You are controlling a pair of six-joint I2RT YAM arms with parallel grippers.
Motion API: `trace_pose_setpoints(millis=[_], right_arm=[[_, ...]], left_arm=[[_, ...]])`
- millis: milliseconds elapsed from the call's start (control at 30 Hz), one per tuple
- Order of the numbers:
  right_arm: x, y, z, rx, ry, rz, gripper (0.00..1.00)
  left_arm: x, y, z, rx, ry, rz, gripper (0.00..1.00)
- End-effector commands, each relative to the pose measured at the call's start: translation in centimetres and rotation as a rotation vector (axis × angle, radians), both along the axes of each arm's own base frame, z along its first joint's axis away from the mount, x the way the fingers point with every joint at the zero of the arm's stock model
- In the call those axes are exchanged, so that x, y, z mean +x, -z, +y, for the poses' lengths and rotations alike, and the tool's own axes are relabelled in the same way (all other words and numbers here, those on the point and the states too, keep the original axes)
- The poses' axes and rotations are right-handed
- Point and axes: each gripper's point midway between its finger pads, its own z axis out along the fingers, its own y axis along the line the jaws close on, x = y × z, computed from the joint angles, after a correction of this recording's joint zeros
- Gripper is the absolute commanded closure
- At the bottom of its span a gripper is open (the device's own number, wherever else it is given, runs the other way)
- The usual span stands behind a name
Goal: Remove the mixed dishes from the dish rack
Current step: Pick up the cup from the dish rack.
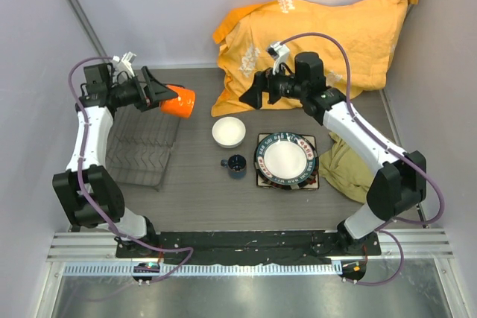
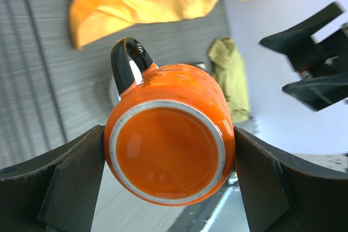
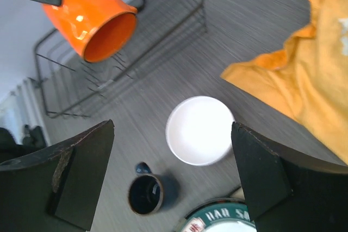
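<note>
My left gripper (image 1: 158, 96) is shut on the orange mug (image 1: 179, 100), held on its side in the air above the back end of the dark wire dish rack (image 1: 143, 156). In the left wrist view the mug's base (image 2: 167, 150) sits between my fingers. The rack holds no dishes. My right gripper (image 1: 253, 97) is open and empty, high above the table. Below it lie the white bowl (image 1: 229, 132), the small dark blue cup (image 1: 236, 165) and the round dark-rimmed plate (image 1: 286, 159), which rests on the square flowered plate (image 1: 261, 180).
An orange cloth (image 1: 313, 42) is heaped at the back right. An olive cloth (image 1: 350, 169) lies right of the plates. White walls close in on both sides.
</note>
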Motion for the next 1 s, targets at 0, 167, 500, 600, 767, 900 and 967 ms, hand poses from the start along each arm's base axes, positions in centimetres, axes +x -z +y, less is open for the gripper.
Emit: trace_pose_setpoints(millis=[0, 167, 500, 600, 767, 900, 967], right_arm=[[-3.5, -5.5, 2.8, 0.254, -0.183, -0.054, 0.06], [-3.2, -5.4, 4.0, 0.328, -0.229, -0.032, 0.06], [-1.3, -4.4, 5.0, 0.348, -0.22, -0.023, 0.1], [-1.0, -4.7, 5.1, 0.353, -0.219, -0.033, 0.11], [-0.7, -4.6, 5.5, 0.38, -0.224, -0.012, 0.16], [-0.8, -4.8, 5.9, 0.392, -0.231, -0.013, 0.18], [-0.8, -5.1, 5.9, 0.395, -0.233, -0.022, 0.2]], left_arm=[[-1.0, -5.7, -1.8, -0.187, 0.089, -0.122, 1.0], [-1.5, -7.0, -2.5, -0.283, 0.095, -0.138, 1.0], [-2.0, -9.6, -4.2, -0.425, 0.111, -0.152, 1.0], [-2.8, -10.0, -5.1, -0.463, 0.13, -0.143, 1.0], [-3.8, -9.7, -6.5, -0.48, 0.145, -0.128, 1.0], [-4.5, -9.5, -7.8, -0.486, 0.17, -0.129, 1.0], [-4.7, -9.7, -8.1, -0.488, 0.173, -0.135, 1.0]])
